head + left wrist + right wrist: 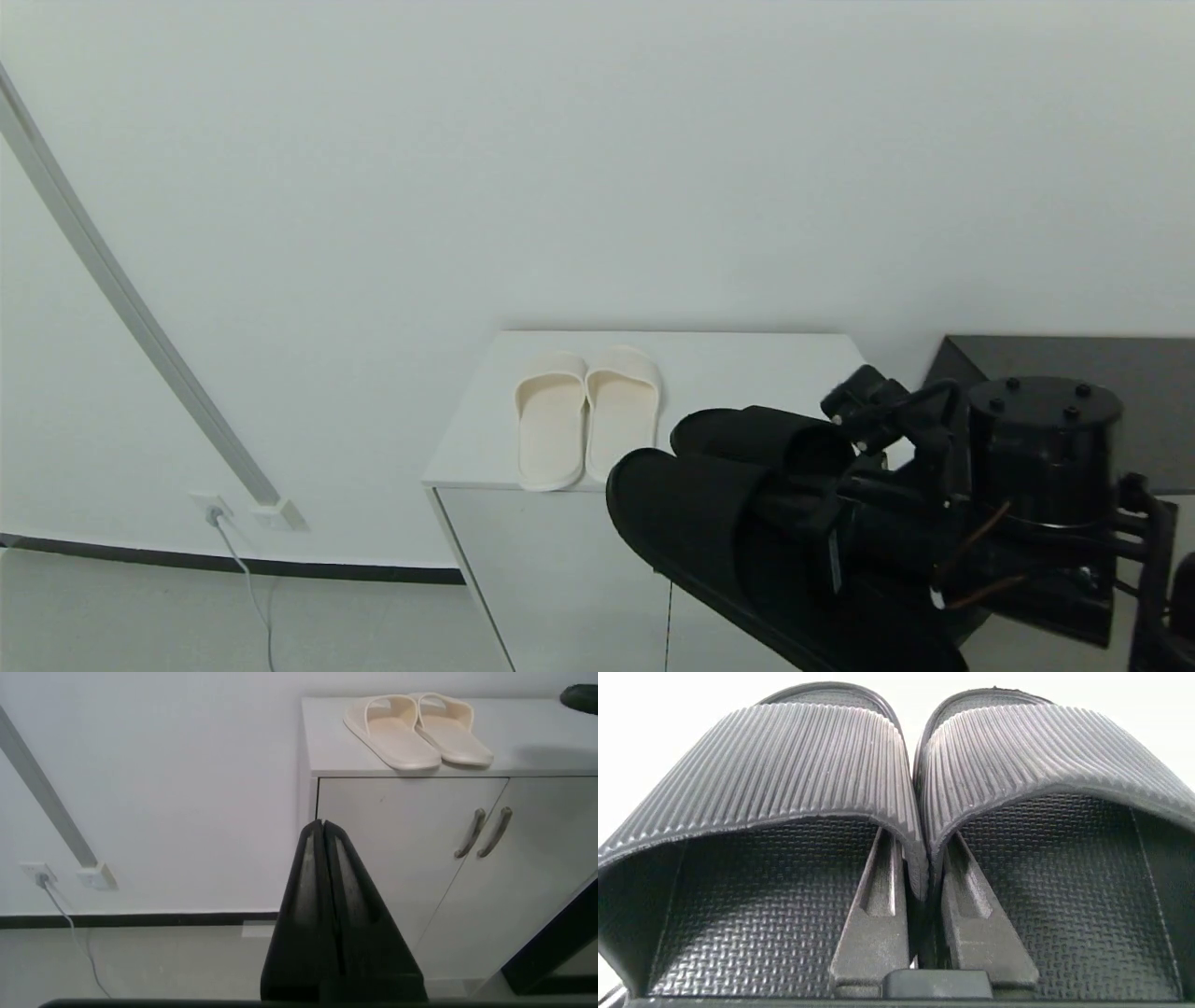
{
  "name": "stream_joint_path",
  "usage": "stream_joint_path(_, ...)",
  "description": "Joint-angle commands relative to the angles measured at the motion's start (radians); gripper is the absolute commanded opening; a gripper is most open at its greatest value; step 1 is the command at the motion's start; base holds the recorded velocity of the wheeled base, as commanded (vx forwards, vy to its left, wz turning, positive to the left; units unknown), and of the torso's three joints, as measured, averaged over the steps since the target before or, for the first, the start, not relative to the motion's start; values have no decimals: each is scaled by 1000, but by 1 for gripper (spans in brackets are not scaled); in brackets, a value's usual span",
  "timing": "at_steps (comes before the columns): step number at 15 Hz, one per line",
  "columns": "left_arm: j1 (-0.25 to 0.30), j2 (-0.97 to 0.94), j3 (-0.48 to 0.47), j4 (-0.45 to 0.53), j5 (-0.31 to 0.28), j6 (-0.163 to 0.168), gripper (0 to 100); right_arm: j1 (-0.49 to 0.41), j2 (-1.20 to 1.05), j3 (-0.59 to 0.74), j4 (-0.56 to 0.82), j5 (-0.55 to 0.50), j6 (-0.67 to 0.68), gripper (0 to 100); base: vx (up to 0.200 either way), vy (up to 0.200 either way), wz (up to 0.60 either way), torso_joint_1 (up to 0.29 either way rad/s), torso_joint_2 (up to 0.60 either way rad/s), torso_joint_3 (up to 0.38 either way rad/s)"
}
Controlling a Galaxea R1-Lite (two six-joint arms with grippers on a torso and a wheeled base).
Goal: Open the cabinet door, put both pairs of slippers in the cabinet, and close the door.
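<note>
Right gripper [918,859] pinches the black slippers' [709,504] adjoining straps, one finger inside each. Left gripper [323,835], jaws together, faces shut doors [411,859] just ahead. White slippers [418,728] lie beyond on the cabinet top [542,751]. Judgement: hold pinch firm; left should pull a handle [470,833].

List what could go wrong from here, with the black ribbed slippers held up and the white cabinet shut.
The white cabinet's doors are shut while the right gripper holds the black ribbed rubber slippers, so the left gripper must probably open them alone.
The grip pinches only the pair's adjoining inner walls; one slipper could slip free.
The held pair could knock the cream slide slippers off the top.
</note>
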Motion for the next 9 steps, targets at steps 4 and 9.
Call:
stream_joint_path(4,0,0,0,0,0,-2,0,11,-95,75,-8,71,-1,0,-150,0,0,8,2,-2)
stream_joint_path(9,0,0,0,0,0,-2,0,13,-102,97,-8,73,-4,0,-120,0,0,-1,-1,2)
